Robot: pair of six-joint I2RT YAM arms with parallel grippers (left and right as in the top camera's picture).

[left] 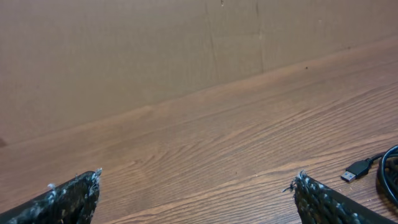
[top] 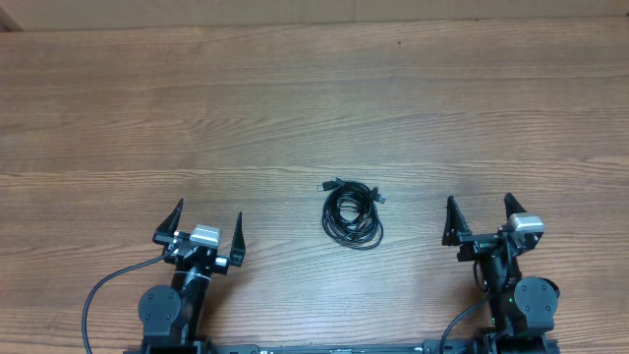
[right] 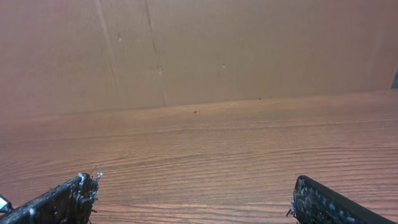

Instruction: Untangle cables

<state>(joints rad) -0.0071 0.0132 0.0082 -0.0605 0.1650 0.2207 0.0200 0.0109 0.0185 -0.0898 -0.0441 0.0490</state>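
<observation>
Left gripper [top: 208,210], near side of the table [top: 295,98]: jaws fully spread, holding nothing. Right gripper [top: 480,199]: jaws fully spread, holding nothing. The cables [top: 353,214] lie between them as one coiled black bundle, at 3 o'clock from the left gripper and 9 o'clock from the right, touching neither. Plug ends project at the coil's 11 and 1 o'clock.

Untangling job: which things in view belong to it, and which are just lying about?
Belong to the job:
- cables, one coiled bundle lying between the arms
- left gripper, open, empty
- right gripper, open, empty

Just there:
- wooden table
- brown wall behind the table
</observation>
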